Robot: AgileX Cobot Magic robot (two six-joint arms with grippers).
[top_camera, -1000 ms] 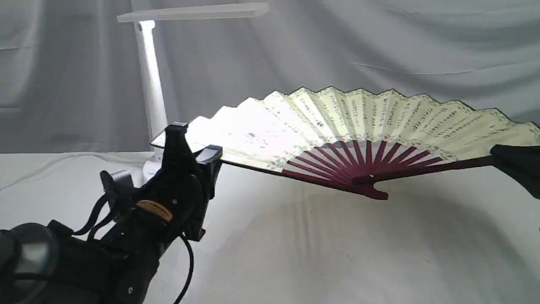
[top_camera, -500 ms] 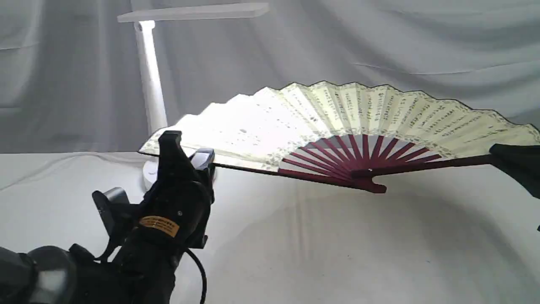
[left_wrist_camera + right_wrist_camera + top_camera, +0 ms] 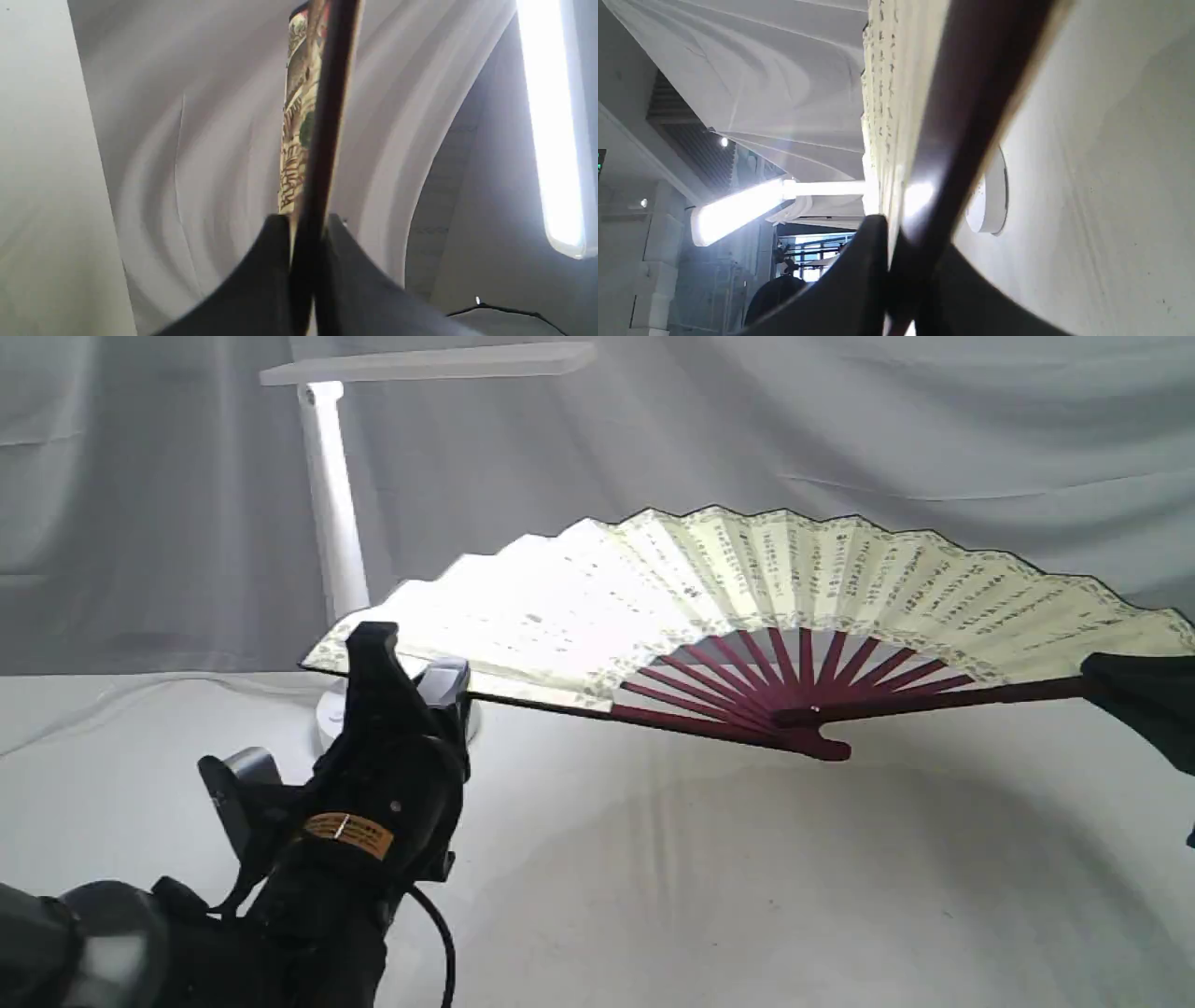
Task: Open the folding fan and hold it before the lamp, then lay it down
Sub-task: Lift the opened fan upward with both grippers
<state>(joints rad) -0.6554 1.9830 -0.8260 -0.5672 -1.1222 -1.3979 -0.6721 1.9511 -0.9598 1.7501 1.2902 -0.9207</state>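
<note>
The folding fan (image 3: 747,579) is spread wide and held in the air above the table, its cream script leaf facing the exterior camera and its maroon ribs meeting at the pivot low in the middle. My left gripper (image 3: 411,663) is shut on the fan's left guard, just in front of the lamp's base (image 3: 327,714). My right gripper (image 3: 1097,679) is shut on the right guard at the frame's edge. The white lamp (image 3: 327,495) stands behind the fan's left end, its lit bar head overhead. In the wrist views the dark guard (image 3: 327,116) (image 3: 980,93) sits clamped in each gripper (image 3: 306,224) (image 3: 901,233).
A white cloth covers the table (image 3: 700,896) and hangs as a backdrop behind. The left arm's dark body (image 3: 308,877) fills the lower left corner. The lamp's glowing head (image 3: 551,116) (image 3: 738,214) shows in both wrist views.
My left gripper has moved left and a little down with its guard. The fan has spread slightly wider and its leaf has tipped more upright; the right gripper has barely moved.
</note>
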